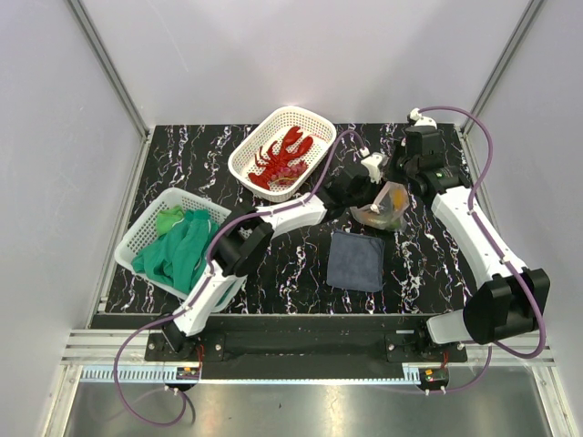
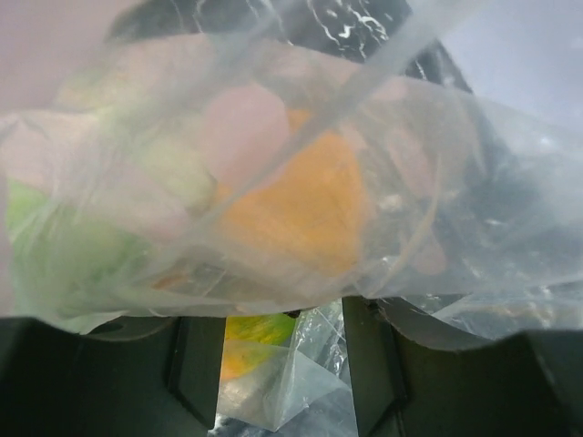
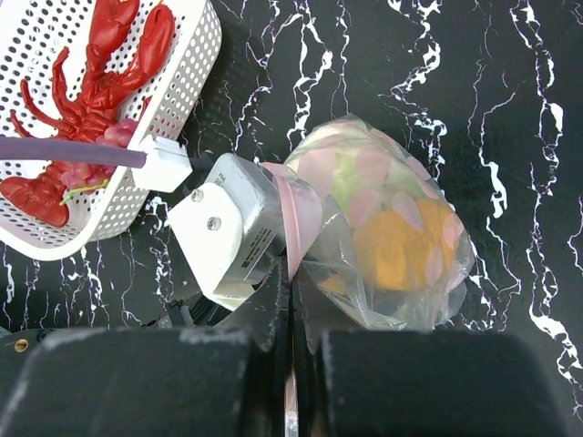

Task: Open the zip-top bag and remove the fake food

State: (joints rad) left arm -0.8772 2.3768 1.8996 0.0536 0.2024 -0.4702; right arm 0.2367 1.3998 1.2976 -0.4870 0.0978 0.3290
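On black marbled table [image 1: 301, 264] between white walls [image 1: 273, 55], right claw [image 3: 291, 296] pinches zip-top bag [image 3: 392, 237]; left claw [image 2: 282, 350] gapes.

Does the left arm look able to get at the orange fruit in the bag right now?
Probably not quite. The left end effector is open right at the zip-top bag, which the right end effector pinches by its strip, but crinkled plastic looks to cover the orange fruit.
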